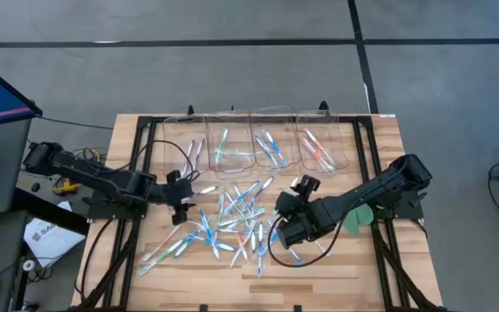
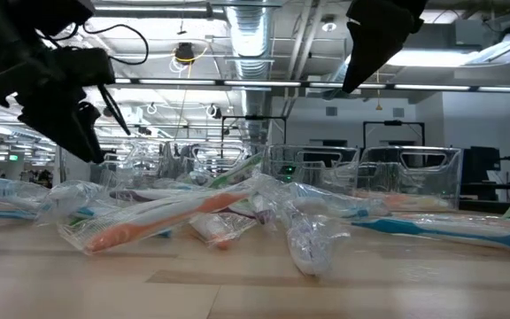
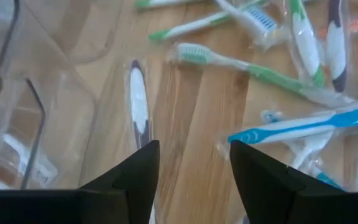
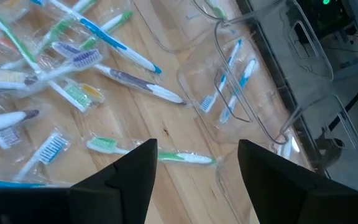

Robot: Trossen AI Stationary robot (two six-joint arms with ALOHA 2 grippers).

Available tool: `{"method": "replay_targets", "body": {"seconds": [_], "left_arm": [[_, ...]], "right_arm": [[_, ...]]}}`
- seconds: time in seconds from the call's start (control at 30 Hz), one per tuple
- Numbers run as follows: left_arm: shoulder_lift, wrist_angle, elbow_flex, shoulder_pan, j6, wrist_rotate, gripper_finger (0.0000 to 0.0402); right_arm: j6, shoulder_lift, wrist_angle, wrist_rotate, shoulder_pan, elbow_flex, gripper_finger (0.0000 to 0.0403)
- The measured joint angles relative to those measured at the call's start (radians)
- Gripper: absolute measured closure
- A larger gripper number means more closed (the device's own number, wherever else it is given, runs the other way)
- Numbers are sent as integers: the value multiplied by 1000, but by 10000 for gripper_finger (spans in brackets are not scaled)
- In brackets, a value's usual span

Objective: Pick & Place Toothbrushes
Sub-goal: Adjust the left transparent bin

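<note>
High view: the toothbrushes (image 1: 232,221) lie scattered mid-surface, near four clear bins (image 1: 254,139) at the far edge. Left wrist view: the left gripper (image 3: 193,163) hovers over a purple toothbrush (image 3: 139,106), jaws open, empty. Right wrist view: the right gripper (image 4: 196,163) hangs above a green toothbrush (image 4: 151,152), jaws open.

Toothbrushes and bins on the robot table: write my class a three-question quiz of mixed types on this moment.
1. True or false: every toothbrush already lies in a bin.
2. How many clear bins stand in the row? A two, B four, C six.
3. Which gripper hovers nearest the flat green disc?

Key: 1 false, a loose pile of toothbrushes lies on the table. 2 B. 3 the right gripper; the left gripper is across the pile.
</note>
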Motion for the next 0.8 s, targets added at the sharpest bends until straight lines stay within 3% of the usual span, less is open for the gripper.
{"method": "replay_targets", "body": {"seconds": [0.27, 0.8], "left_arm": [[0, 0, -41, 0, 3, -86, 195], [0, -45, -43, 0, 36, -97, 199]], "right_arm": [[0, 0, 0, 0, -2, 0, 184], [0, 0, -1, 0, -2, 0, 184]]}}
